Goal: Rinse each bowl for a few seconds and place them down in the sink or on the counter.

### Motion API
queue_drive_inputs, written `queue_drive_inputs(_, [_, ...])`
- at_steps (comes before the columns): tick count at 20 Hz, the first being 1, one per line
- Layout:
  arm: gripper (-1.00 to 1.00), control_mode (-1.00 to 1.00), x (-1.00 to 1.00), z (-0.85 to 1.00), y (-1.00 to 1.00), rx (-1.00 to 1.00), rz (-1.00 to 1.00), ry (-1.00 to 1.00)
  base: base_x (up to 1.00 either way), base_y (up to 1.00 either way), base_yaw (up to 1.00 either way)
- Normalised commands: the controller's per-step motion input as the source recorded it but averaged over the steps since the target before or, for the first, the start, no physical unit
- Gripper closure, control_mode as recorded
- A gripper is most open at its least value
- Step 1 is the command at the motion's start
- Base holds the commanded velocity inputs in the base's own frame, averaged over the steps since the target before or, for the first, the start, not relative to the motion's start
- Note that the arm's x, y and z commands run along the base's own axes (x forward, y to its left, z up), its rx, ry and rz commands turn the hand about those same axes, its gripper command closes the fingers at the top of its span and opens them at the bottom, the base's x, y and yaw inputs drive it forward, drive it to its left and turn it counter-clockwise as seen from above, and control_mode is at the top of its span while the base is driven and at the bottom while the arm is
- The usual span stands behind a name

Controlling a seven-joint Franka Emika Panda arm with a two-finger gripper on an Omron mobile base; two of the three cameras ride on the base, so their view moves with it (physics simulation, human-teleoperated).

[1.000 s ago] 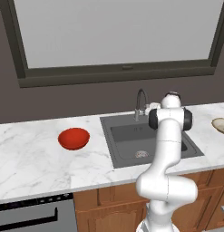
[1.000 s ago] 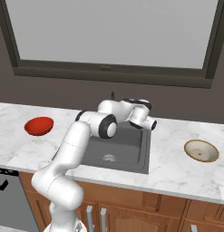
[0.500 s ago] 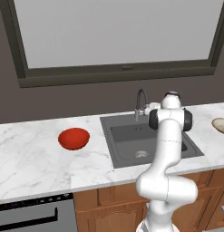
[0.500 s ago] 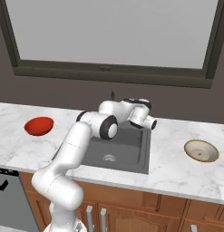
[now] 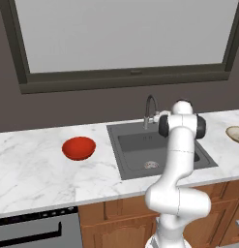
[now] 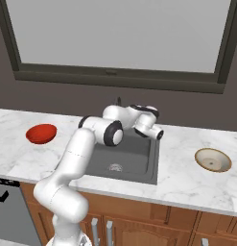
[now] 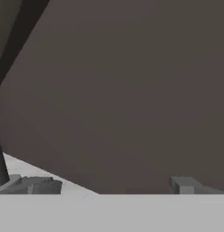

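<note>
We count two bowls, one sink, one faucet and one arm. The glossy plain red bowl (image 5: 79,147) sits on the long white marble counter with grey veining (image 5: 34,169), at about nine o'clock from the dark grey rectangular recessed sink (image 5: 140,152) and well apart from it. The shallow cream bowl with a brownish rim (image 6: 213,160) sits on the same counter at about three o'clock from the sink, also well apart. Neither bowl is touched by anything. The sink holds one round metal drain (image 6: 115,167), and one dark arched faucet (image 5: 150,109) stands at its twelve o'clock edge.

From the left base camera the white arm's upper links stand in front of the sink's right part, and the cream bowl is cut by the picture's right edge, so we see just a sliver of it. From the right base camera the whole cream bowl shows, interior and rim, and the arm reaches over the basin with the hand bent toward three o'clock near the faucet, which is mostly hidden behind it; the red bowl appears far off at nine o'clock. In the hand camera we see the gripper (image 7: 109,185) with its two small dark finger tips (image 7: 38,185) far apart at the bottom, jaws spread wide with nothing between them, facing the dark brown wall (image 7: 131,90), with a slice of pale counter and a dark upright stem at lower left
</note>
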Motion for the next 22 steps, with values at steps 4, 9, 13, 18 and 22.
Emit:
queue_drive_inputs(4, [-1.0,-1.0,0.0,-0.31,-0.28,0.0,-0.23,0.0,0.0,0.0,0.0])
queue_drive_inputs(9, [-1.0,-1.0,0.01,-0.29,-0.37,0.02,-0.22,0.0,0.0,0.0,0.0])
queue_drive_inputs(13, [-1.0,-1.0,0.0,-0.28,-0.55,0.04,-0.18,0.0,0.0,0.0,0.0])
queue_drive_inputs(18, [-1.0,-1.0,0.0,-0.36,-0.73,0.08,-0.12,0.0,0.0,0.0,0.0])
queue_drive_inputs(22, [-1.0,-1.0,0.01,-0.49,-0.77,0.1,-0.08,0.0,0.0,0.0,0.0])
